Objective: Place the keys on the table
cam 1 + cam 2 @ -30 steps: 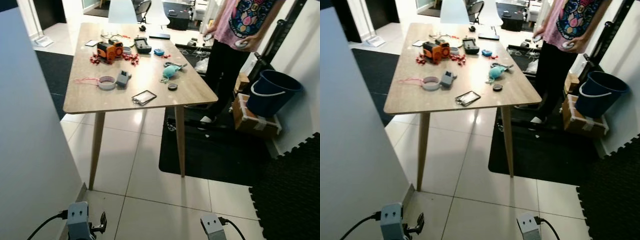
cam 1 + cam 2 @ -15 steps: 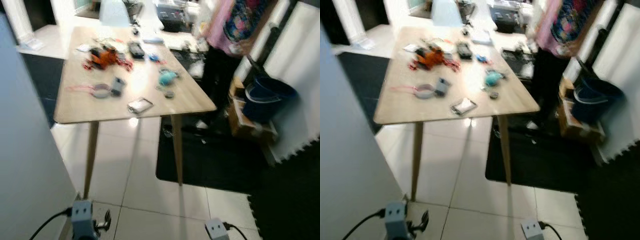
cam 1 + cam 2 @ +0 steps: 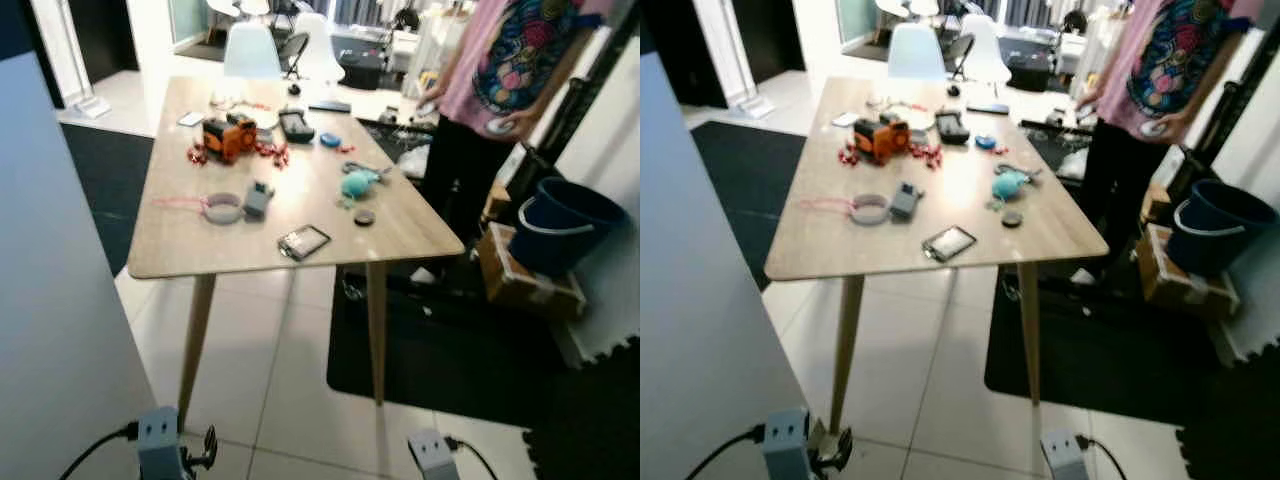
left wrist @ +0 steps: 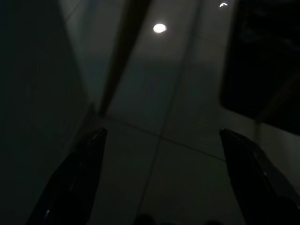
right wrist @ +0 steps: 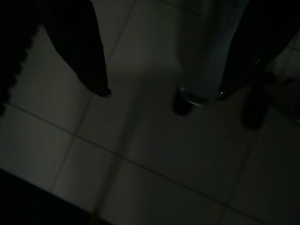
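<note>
Table (image 3: pixel 190 255) near edge has a card holder close by; person (image 3: pixel 490 90) stands alongside its right.

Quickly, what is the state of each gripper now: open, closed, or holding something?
Left gripper: open, fingers wide apart, holding nothing, above the tiled floor.
Right gripper: open, holding nothing, also over the floor.

Light wood table (image 3: pixel 190 240), navy bucket (image 3: pixel 565 225)
</note>
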Motion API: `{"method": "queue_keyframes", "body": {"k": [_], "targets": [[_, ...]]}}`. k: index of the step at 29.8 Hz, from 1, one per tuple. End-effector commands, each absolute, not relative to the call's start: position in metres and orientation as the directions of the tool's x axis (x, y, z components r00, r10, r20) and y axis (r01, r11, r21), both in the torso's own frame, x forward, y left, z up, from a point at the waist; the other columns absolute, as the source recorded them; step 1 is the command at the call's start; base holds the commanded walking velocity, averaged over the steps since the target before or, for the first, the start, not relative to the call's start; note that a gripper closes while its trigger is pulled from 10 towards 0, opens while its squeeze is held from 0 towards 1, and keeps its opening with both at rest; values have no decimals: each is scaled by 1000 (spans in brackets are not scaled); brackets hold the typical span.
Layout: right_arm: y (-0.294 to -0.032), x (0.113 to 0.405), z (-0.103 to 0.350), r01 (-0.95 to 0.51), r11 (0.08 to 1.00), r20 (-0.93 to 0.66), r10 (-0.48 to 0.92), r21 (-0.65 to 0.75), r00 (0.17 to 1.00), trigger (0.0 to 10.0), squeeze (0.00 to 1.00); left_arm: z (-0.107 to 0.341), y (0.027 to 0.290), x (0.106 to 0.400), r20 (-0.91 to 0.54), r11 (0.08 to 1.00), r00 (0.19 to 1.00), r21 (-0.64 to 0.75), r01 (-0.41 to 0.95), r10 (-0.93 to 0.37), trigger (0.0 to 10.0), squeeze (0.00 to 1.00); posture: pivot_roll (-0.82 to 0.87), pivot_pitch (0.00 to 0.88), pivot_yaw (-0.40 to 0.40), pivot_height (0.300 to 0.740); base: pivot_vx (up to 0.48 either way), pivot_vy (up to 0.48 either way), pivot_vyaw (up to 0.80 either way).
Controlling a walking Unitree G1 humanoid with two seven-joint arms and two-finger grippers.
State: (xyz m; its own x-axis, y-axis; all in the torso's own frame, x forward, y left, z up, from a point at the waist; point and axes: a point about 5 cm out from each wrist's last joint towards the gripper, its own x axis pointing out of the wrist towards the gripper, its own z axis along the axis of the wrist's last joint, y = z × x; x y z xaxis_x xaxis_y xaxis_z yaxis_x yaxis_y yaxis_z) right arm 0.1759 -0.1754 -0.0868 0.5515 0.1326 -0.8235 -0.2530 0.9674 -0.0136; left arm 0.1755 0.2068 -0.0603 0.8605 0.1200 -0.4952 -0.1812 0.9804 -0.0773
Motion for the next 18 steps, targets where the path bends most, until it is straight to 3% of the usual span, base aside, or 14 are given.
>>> {"method": "queue_keyframes", "body": {"k": [1,18], "targets": [[-182,172,-88,-245,969,-832,116,-25,543,10000,0,-60,200,179,-489,981,866,-94,-169,103,10000,0,92,39,-87,740,296,0,0],[-181,173,-88,-245,969,-832,117,-24,543,10000,0,-60,200,178,-491,980,865,-96,-172,104,10000,0,94,44,-86,740,296,0,0]]}}
